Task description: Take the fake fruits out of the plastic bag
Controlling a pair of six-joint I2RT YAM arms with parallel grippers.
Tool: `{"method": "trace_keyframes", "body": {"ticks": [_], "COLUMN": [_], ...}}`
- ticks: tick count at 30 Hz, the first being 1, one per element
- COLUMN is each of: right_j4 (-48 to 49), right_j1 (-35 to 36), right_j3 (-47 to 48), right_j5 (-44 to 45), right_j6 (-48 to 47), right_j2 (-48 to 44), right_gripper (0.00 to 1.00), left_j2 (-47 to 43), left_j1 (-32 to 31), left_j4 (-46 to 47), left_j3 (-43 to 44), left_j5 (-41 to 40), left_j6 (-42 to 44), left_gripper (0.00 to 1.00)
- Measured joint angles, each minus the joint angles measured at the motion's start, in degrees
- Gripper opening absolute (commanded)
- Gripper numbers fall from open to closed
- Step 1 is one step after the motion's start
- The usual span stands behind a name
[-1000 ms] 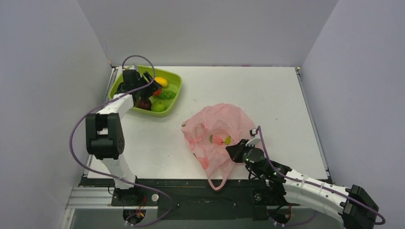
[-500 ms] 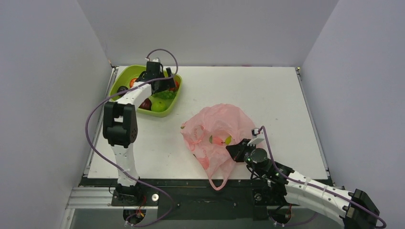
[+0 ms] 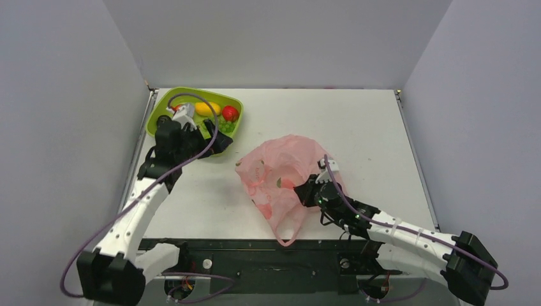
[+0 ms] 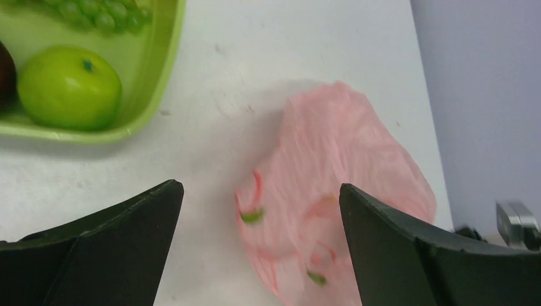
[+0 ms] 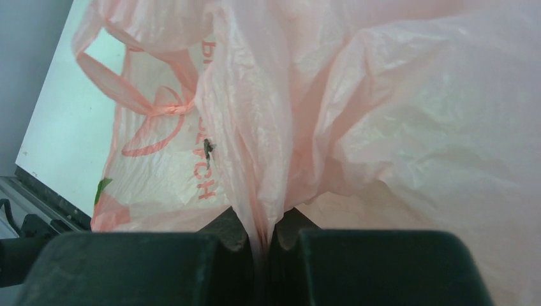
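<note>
The pink plastic bag [image 3: 281,169] lies crumpled in the middle of the table. It also shows in the left wrist view [image 4: 344,185]. My right gripper [image 3: 308,191] is at the bag's near right side, shut on a pinched fold of the bag [image 5: 255,159]. I cannot make out any fruit inside the bag. My left gripper [image 3: 220,141] is open wide and empty over the tray's front right corner, facing the bag. A red apple [image 3: 229,113] and a green apple [image 4: 69,95] lie in the lime-green tray [image 3: 163,105].
The tray also holds a yellow elongated fruit [image 3: 205,108], green grapes [image 4: 105,11] and a dark fruit [image 4: 4,73] at its left edge. A bag handle [image 3: 288,236] hangs over the table's near edge. Grey walls stand on three sides.
My left arm has risen over the tray, and its gripper now points toward the bag. My right gripper has pulled the bag a little to the left.
</note>
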Motion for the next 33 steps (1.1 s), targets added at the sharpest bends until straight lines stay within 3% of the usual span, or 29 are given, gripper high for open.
{"method": "trace_keyframes", "body": {"ticks": [4, 8, 14, 18, 24, 33], "right_j4": [-0.39, -1.36, -3.41, 0.33, 5.7, 10.03], "right_j1": [-0.52, 0.13, 9.92, 14.71, 11.04, 6.6], "right_j3": [8.5, 18.69, 29.64, 24.7, 14.49, 16.13], "right_j5": [-2.16, -4.72, -6.34, -9.84, -14.25, -17.94], "right_j6": [-3.82, -7.63, -12.52, -11.04, -4.72, 0.46], "right_j2": [7.8, 18.6, 30.58, 30.56, 30.75, 32.37], "right_gripper": [0.0, 0.0, 0.0, 0.0, 0.0, 0.0], "left_j2": [-18.45, -29.64, -42.18, -46.27, -51.49, -40.13], "left_j1": [0.0, 0.0, -0.07, -1.99, -10.73, -23.98], "left_j4": [-1.75, -7.13, -11.61, -14.1, -15.45, -14.6], "left_j3": [-12.37, -16.2, -22.6, -27.85, -31.89, -29.68], "left_j5": [5.68, 8.35, 12.85, 14.1, 12.85, 10.45], "left_j6": [-4.09, -6.58, -11.87, -15.47, -18.6, -14.84], "left_gripper": [0.94, 0.93, 0.86, 0.85, 0.82, 0.81]}}
